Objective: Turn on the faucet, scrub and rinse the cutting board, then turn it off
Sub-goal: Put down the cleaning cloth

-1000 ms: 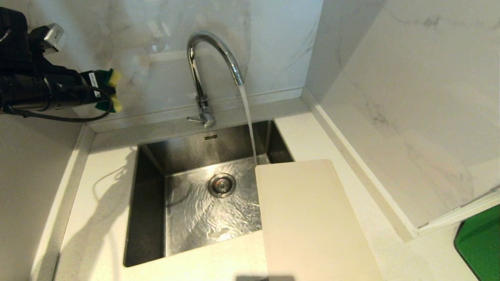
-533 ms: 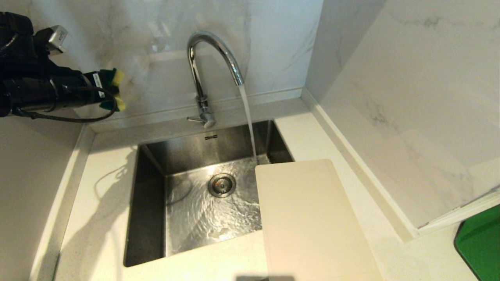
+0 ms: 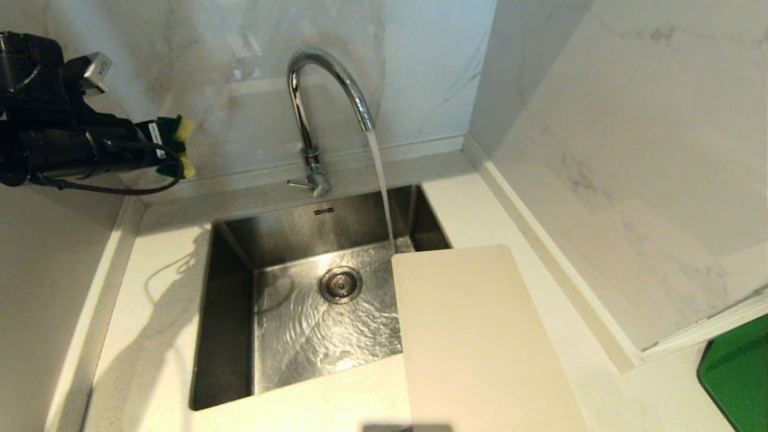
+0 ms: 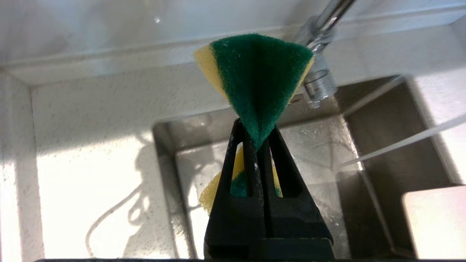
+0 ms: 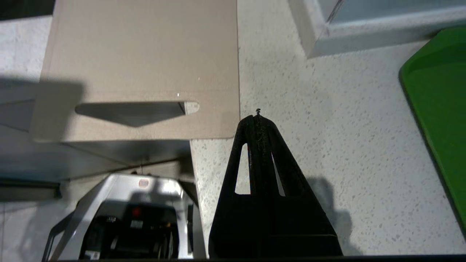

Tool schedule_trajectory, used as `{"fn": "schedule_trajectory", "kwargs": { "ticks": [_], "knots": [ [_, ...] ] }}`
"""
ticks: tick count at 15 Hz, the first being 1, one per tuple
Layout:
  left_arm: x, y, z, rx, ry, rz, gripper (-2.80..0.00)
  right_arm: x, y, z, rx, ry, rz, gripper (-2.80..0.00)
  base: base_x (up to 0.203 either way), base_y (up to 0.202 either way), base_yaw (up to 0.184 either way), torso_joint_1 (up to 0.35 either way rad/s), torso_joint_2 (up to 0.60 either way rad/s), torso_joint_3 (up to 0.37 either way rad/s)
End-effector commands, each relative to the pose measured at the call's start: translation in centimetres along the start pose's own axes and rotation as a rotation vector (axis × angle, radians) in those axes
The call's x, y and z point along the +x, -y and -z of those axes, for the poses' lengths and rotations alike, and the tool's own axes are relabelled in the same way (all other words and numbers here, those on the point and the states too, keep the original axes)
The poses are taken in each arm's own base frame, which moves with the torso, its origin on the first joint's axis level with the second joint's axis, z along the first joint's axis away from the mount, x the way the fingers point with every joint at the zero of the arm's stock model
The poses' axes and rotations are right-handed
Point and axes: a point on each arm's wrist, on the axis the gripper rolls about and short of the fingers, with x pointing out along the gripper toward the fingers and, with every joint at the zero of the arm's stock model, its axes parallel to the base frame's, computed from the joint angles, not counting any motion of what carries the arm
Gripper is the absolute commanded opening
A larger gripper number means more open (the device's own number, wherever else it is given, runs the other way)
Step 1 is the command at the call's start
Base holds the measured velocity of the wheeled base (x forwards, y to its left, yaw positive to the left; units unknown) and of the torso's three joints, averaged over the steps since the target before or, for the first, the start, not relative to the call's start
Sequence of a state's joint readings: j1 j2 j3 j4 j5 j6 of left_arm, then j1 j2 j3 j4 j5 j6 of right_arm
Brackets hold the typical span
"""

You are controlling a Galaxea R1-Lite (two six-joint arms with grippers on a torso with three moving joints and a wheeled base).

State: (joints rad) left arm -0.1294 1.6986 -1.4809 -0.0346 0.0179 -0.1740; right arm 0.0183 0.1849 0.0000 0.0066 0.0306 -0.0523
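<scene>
Water [image 3: 381,180] pours from the faucet [image 3: 327,90] into the sink [image 3: 231,312]; the left claw [image 4: 256,140], high at far left, pinches a folded green-and-yellow sponge [image 4: 255,83]; the cutting board [image 3: 474,336] bridges the sink's right rim and the surface [image 3: 600,384], dry of the stream. The right claw [image 5: 257,116], closed and empty, hovers by its near corner. Risk: scrubbing pressure could tip the overhanging board into the basin.

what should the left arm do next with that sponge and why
Probably swing the left gripper toward the cutting board and lower the sponge onto it. The faucet is already running into the sink, the sponge is clamped, yet it hangs up by the back wall, far from the board. The right gripper is shut and empty over the counter.
</scene>
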Motion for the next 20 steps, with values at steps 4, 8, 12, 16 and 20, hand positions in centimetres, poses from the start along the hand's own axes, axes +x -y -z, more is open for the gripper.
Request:
{"fn": "schedule_trajectory", "kwargs": {
  "ticks": [4,8,12,16,20],
  "knots": [
    [0.6,-0.3,0.7,0.000,-0.003,0.003,-2.80,-1.3,0.0,0.6,0.037,0.181,0.050,-2.80,0.000,0.000,0.000,0.000,0.00,0.000],
    [1.0,-0.4,0.8,0.005,-0.008,-0.004,-2.80,-1.3,0.0,0.6,0.028,0.180,0.051,-2.80,0.000,0.000,0.000,0.000,0.00,0.000],
    [0.2,-0.5,1.1,0.019,-0.045,-0.011,-2.80,-1.3,0.0,0.6,0.028,0.179,0.051,-2.80,0.000,0.000,0.000,0.000,0.00,0.000],
    [-2.3,-1.0,3.5,0.124,-0.295,-0.042,-2.80,-1.3,-0.1,0.6,0.022,0.182,0.044,-2.80,0.000,0.000,0.000,0.000,0.00,0.000],
    [-4.1,-3.3,8.6,0.169,-0.524,-0.095,-2.80,-1.3,-0.1,0.6,0.020,0.184,0.044,-2.80,0.000,0.000,0.000,0.000,0.00,0.000]
  ]
}}
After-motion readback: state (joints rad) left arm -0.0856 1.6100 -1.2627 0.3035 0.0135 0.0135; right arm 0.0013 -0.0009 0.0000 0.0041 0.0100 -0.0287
